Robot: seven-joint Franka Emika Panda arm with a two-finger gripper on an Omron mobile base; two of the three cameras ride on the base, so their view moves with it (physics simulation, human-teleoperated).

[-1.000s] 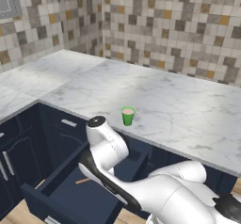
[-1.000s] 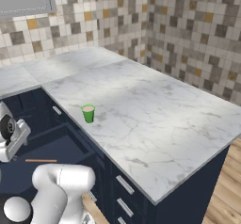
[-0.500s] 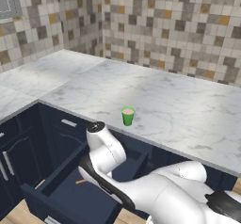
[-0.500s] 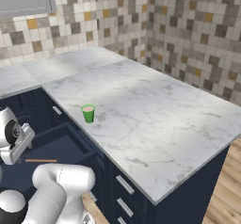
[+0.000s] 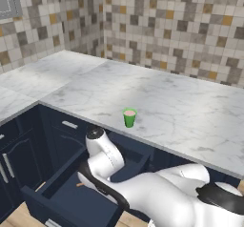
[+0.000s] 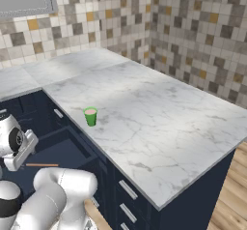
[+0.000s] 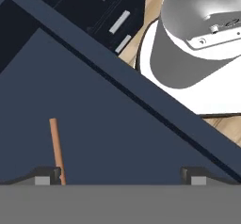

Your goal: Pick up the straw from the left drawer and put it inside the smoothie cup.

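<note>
Now, arm: had sunk lower into the left drawer point(image 5: 57, 200) across the last second, wrist dipping toward its floor.
Meaning: descent onto the pick looked nearly done; the grab itself not yet made.
Gripper point(image 7: 120, 176): jaws stood wide apart, holding nothing.
Straw point(image 7: 57, 148): lay flat on the drawer bottom, its near end just beside one fingertip, off-centre between the tips.
Smoothie cup point(image 5: 129, 118): upright on the marble counter point(image 5: 190, 111), well apart.
Count: one straw, one cup, one open drawer.

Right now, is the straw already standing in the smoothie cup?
No, the straw lies flat on the floor of the left drawer.
</note>
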